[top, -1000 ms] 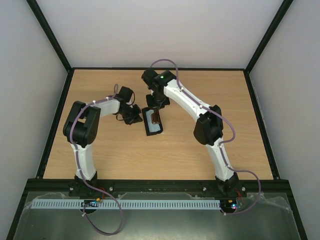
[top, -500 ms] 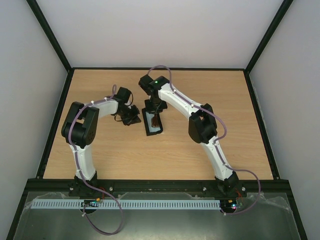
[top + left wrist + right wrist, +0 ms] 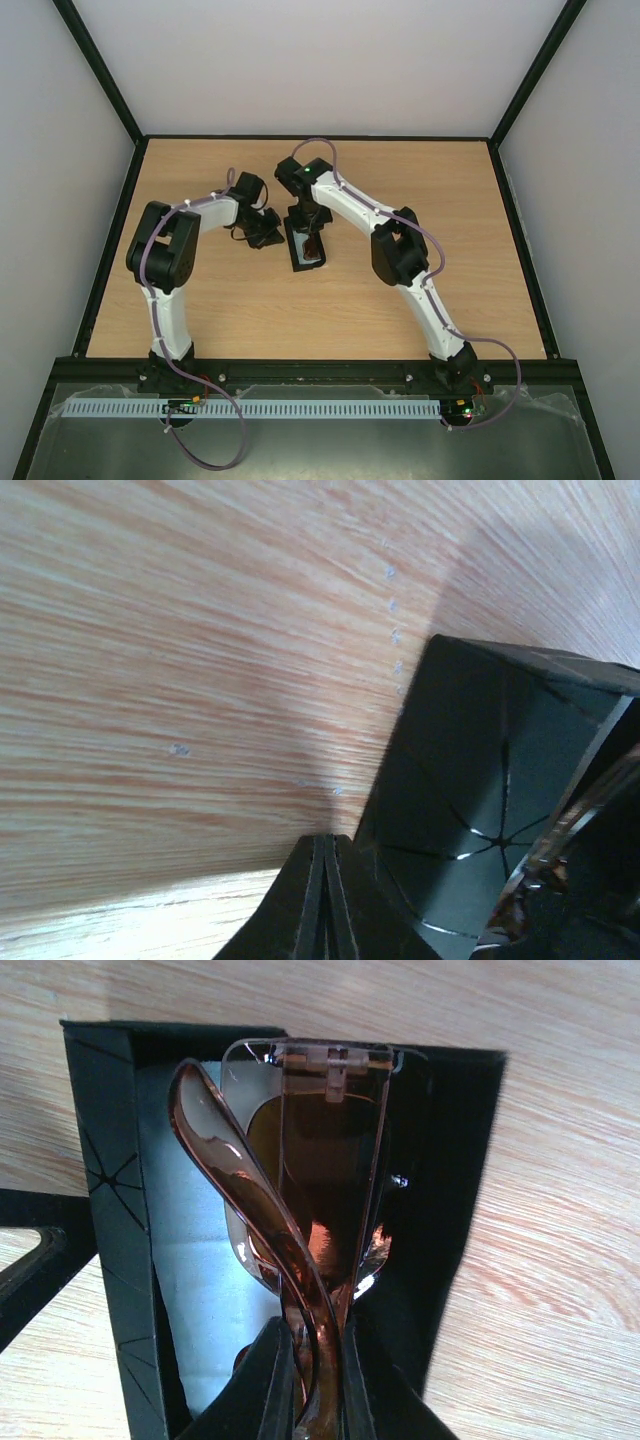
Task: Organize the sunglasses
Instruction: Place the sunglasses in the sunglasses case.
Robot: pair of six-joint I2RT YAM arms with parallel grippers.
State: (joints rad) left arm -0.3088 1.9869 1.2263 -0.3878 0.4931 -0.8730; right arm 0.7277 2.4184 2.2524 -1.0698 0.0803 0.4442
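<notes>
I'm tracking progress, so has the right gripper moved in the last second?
Yes. In the top view the right gripper, shut on the sunglasses, has shifted left and away from the table's far edge, staying over the black case.

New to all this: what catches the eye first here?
The amber sunglasses, pinched in the right arm's fingers, are poised over an open black case mid-table, with a light blue cloth lying inside. The left arm's fingers, shut, sit right beside the case.
</notes>
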